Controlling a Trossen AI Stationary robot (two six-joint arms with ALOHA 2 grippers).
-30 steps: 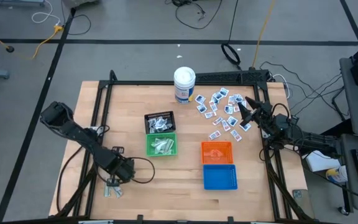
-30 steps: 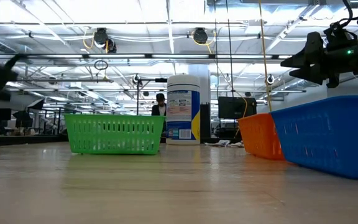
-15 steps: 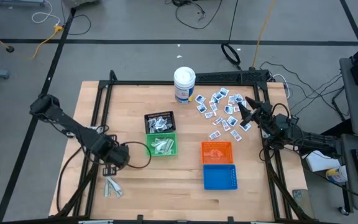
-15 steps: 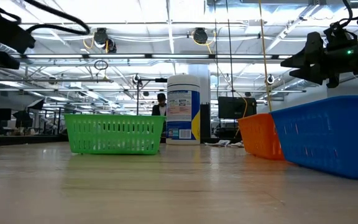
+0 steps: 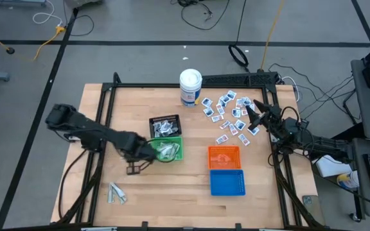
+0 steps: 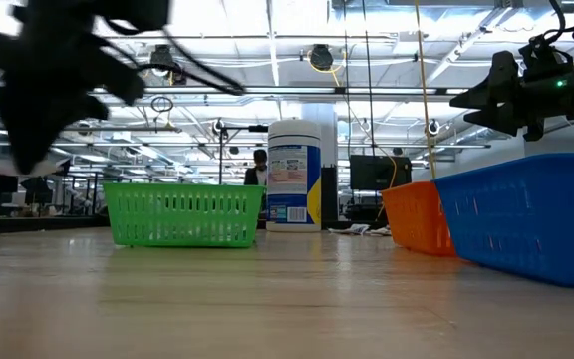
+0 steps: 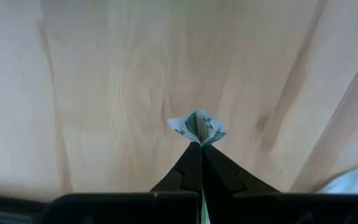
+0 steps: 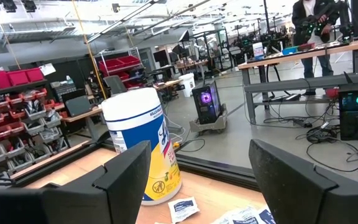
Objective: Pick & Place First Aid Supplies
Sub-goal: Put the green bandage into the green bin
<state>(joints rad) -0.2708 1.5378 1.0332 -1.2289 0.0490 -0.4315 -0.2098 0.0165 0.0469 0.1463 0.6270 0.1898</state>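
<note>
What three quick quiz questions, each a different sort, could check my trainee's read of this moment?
1. True or false: the left gripper is shut on a small packet.
2. Which basket is farthest from the canister? A green B orange C blue
3. Fill in: the right gripper hangs ___ over the scattered square packets.

Key: 1 true; 2 C; 3 open.

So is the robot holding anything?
Yes. The left gripper pinches a small packet by one end; the right gripper holds nothing.
</note>
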